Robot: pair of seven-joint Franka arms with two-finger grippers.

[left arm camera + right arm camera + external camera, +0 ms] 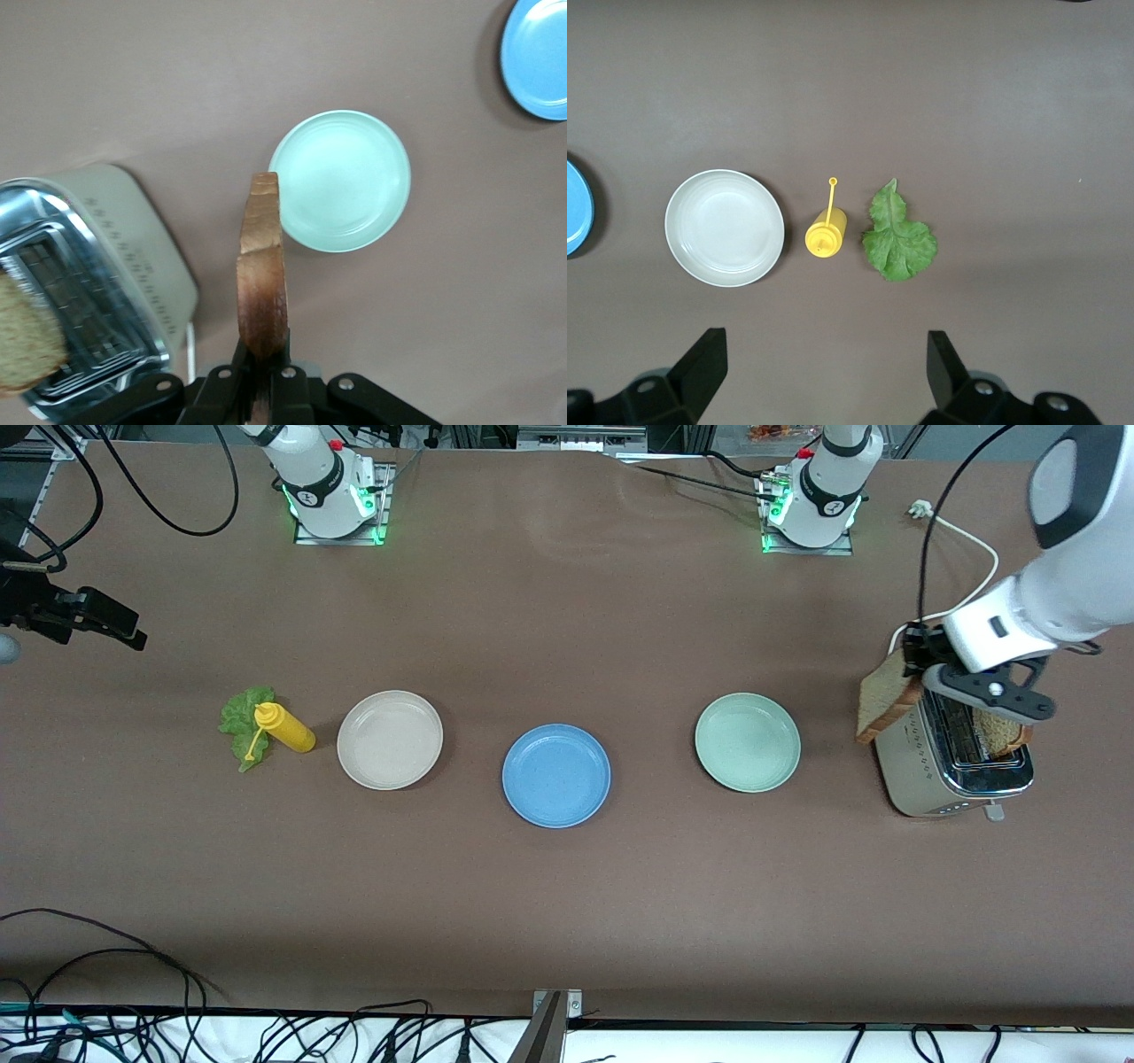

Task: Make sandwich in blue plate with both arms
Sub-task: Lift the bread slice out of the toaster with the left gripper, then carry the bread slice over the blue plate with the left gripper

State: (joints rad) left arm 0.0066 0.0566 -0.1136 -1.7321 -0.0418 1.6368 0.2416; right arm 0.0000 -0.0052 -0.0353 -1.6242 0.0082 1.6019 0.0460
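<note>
The left hand [261, 390] is clamped on a bread slice [262, 274] above the toaster [952, 757] (a second slice sits in its slot). The right hand [824, 367], fingers apart, waits high over the lettuce leaf [897, 235].

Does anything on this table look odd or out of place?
Not much. The yellow bottle sits partly over the lettuce leaf in the front view, and a second bread slice sticks up crookedly from the toaster. Nothing is spilled or broken.

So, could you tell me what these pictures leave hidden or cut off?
- Front view: the right gripper runs off the picture's edge.
- Front view: the left gripper partly covers the toaster slots.
- Left wrist view: the second bread slice is cut by the edge.
- Right wrist view: the blue plate shows only a sliver.
</note>
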